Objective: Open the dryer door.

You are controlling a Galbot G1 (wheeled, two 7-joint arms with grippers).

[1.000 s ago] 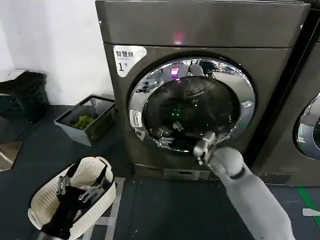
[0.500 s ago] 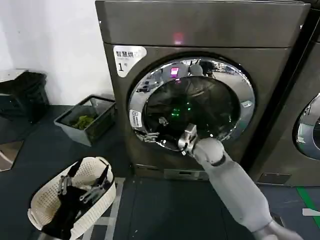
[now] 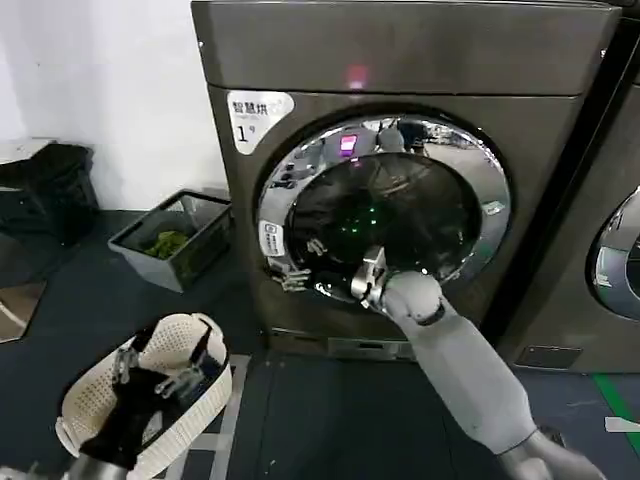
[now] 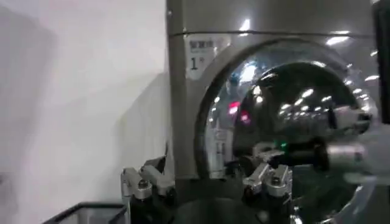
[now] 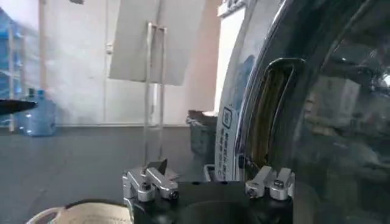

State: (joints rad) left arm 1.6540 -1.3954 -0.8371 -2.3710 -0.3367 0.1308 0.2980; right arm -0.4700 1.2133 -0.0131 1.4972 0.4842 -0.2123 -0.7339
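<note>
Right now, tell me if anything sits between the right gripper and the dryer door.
Nothing visible does. The right gripper is up against the lower part of the dryer door, at the bottom of its glass. The left gripper hangs low over the white basket, well off to the side.

Dryer door (image 3: 385,210) with mirror-glossy chrome ring and dark glass, perforated plastic basket (image 3: 100,400)

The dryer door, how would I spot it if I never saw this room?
Find the big grey dryer against the white wall. The dryer door is the whole round porthole on its front, chrome-ringed with dark glass; the neighbouring machine's door shows just partly at the edge.
</note>
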